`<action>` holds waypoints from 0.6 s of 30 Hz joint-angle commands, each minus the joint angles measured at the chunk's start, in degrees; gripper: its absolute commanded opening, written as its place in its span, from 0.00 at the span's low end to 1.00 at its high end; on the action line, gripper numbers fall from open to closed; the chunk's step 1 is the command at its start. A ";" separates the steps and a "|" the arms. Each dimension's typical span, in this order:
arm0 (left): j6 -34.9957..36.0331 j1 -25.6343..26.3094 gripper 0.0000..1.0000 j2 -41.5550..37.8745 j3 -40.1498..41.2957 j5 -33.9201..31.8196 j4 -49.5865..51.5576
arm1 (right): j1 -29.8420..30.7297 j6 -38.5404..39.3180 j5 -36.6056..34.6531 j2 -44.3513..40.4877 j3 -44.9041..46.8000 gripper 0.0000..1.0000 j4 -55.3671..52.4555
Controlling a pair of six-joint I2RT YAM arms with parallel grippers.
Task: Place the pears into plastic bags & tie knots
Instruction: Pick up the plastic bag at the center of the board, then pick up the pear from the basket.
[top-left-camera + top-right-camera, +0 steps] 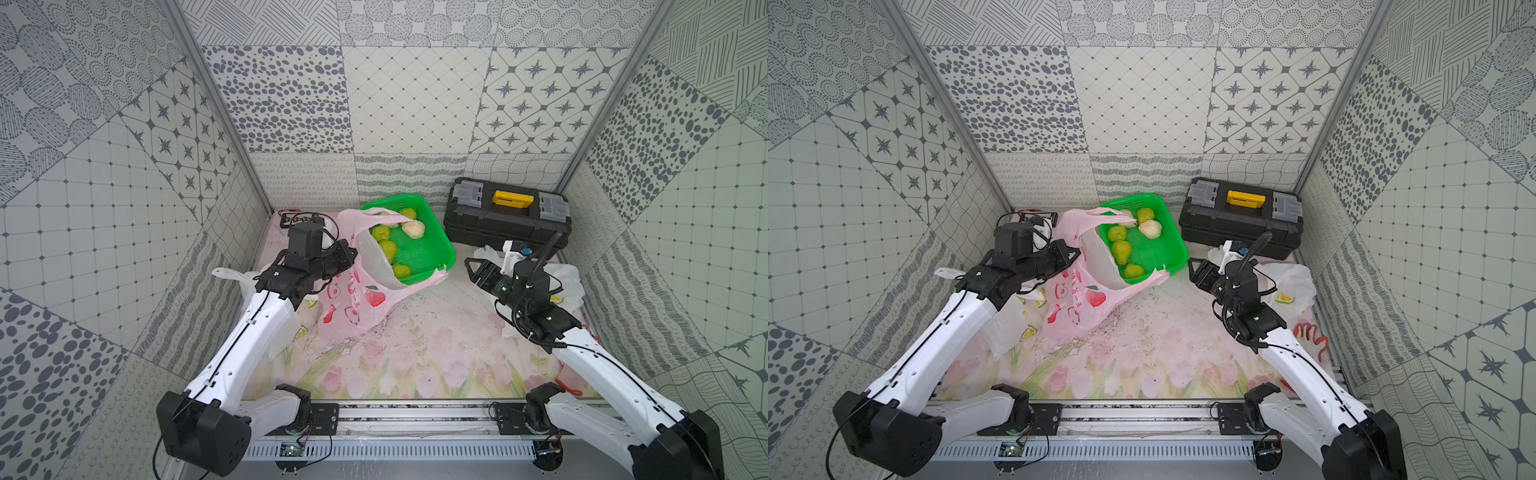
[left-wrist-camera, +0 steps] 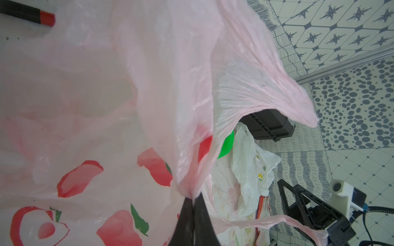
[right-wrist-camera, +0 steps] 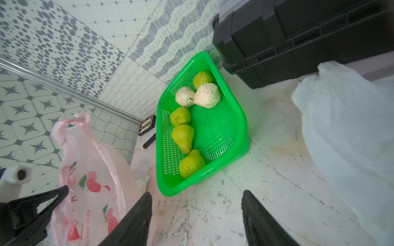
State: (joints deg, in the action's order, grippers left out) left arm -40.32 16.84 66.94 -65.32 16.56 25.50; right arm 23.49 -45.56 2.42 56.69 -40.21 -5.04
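Pink bag [image 1: 353, 307]: long axis upright, left of green basket [image 3: 242, 119], mouth opening toward it
Pears [image 3: 183, 138]: six lying in the basket
Left gripper [image 2: 193, 200]: pinched tight on the bag's rim
Right gripper [image 3: 196, 192]: jaws wide apart, holding nothing

green basket [image 1: 420, 252] | black toolbox [image 1: 498, 226] near it | floral table cover [image 1: 415, 365]

Pears [image 1: 388, 248] in basket [image 1: 422, 253]; bag [image 1: 353, 307] left of basket; toolbox [image 1: 507, 220] right.
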 commanded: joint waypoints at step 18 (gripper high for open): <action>18.47 -9.94 0.00 -6.65 -11.47 -2.80 16.66 | 4.12 8.65 6.20 31.25 -27.97 0.67 -12.64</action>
State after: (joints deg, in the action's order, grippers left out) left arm -27.03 8.54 61.43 -74.83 17.19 37.08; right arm 25.96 -40.45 8.12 84.16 -63.16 -16.32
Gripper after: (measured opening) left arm 0.047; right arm 0.672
